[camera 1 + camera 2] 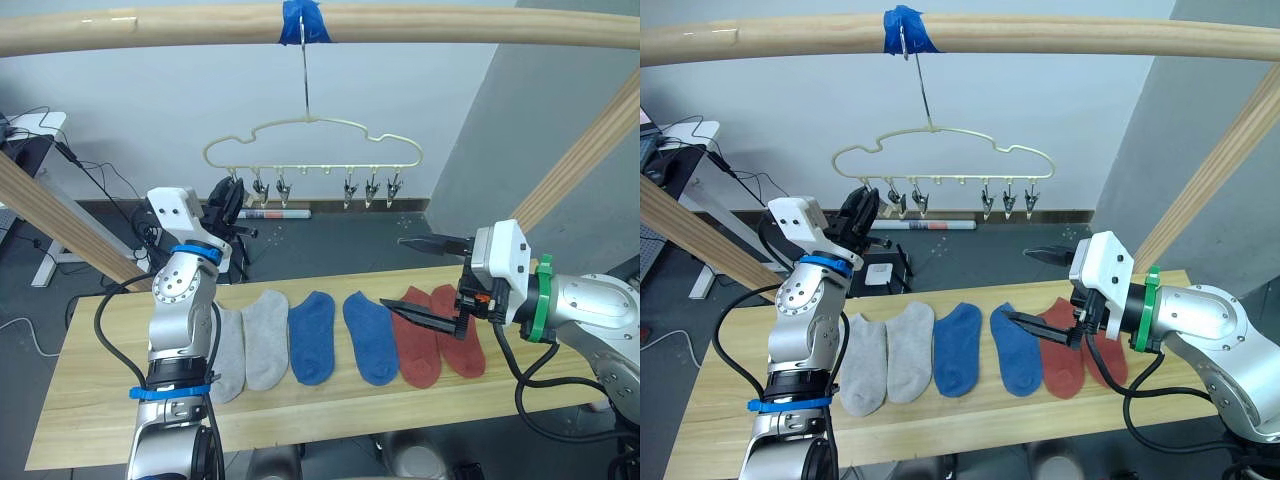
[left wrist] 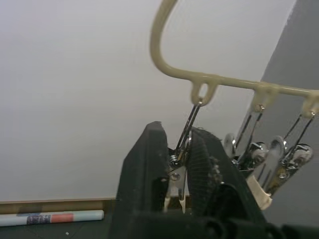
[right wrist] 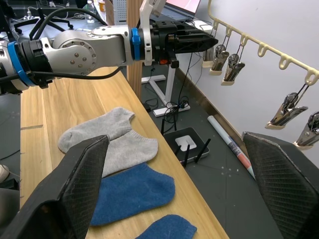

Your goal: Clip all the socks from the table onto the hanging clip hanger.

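Our left gripper (image 2: 179, 164) is raised to the clip hanger (image 1: 313, 150), and in the left wrist view its two black fingers are pressed on the handles of the end clip (image 2: 178, 172) at the hanger's left end, so it is pinching this clip. Whether the clip mouth is already open, we cannot tell.

Our right gripper (image 1: 430, 285) is held high above the table (image 1: 330, 400), with its fingers spread wide apart and nothing between them. It hovers over the two rust-red socks (image 1: 440, 335) at the right end of the row.

All six socks lie flat on the table, side by side, none on the hanger yet: two light grey socks (image 1: 250, 345) at the left, two blue socks (image 1: 340, 335) in the middle, then the red pair. Each sock has its long axis running from the near edge toward the far edge.

The relation that matters: the socks lie below our right gripper, and the held clip is up, to the left and further away. We judge the right arm is the nearer one for taking a red sock, which then must travel up and across to the clip.
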